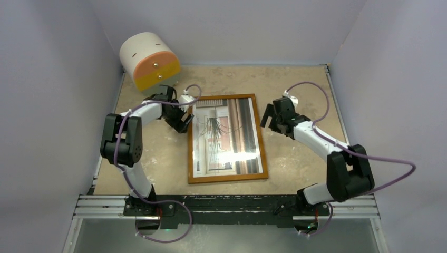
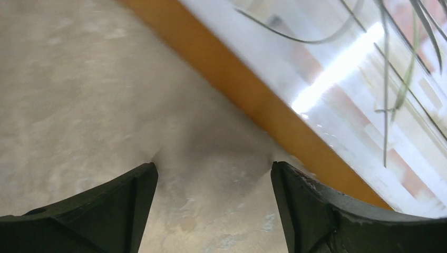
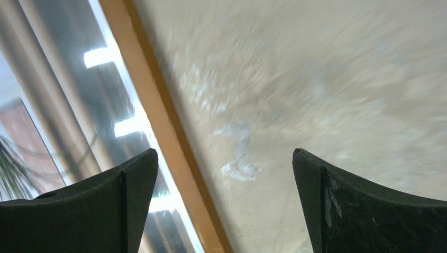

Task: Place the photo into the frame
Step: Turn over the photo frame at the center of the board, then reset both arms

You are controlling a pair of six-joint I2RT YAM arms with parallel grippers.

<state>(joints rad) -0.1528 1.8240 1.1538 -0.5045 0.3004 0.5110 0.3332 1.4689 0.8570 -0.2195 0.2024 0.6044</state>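
Observation:
The orange-brown wooden frame [image 1: 227, 179] lies flat in the middle of the table. The photo [image 1: 221, 137] of the spiky green plant at a window shows inside it, under the glass, with bright glare on the lower half. My left gripper [image 1: 183, 122] is open and empty, low over the table just left of the frame's upper left rail [image 2: 253, 95]. The photo also shows in the left wrist view [image 2: 369, 79]. My right gripper [image 1: 268, 118] is open and empty, above the table just right of the frame's right rail [image 3: 158, 110].
A white cylinder-shaped object with an orange and yellow face [image 1: 148, 59] stands at the back left corner. Pale walls close in the table on three sides. The arms' metal mounting rail [image 1: 226, 203] runs along the near edge.

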